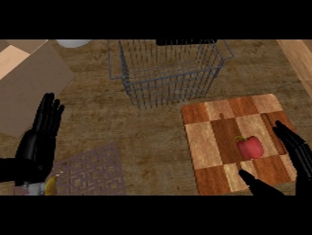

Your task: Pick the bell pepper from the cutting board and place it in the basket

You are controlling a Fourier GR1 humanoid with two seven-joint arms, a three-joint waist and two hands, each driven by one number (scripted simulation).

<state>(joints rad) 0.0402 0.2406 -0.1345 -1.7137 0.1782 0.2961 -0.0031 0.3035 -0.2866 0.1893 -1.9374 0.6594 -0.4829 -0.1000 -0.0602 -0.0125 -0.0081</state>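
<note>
Flanking the bell pepper [251, 147] mid-cutting board [213, 133], right hand [301, 160] spread, untouching.

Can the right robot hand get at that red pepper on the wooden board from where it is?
Probably yes. The right robot hand is open beside the bell pepper on the cutting board, fingers to its right and thumb below it, with nothing between them.
</note>
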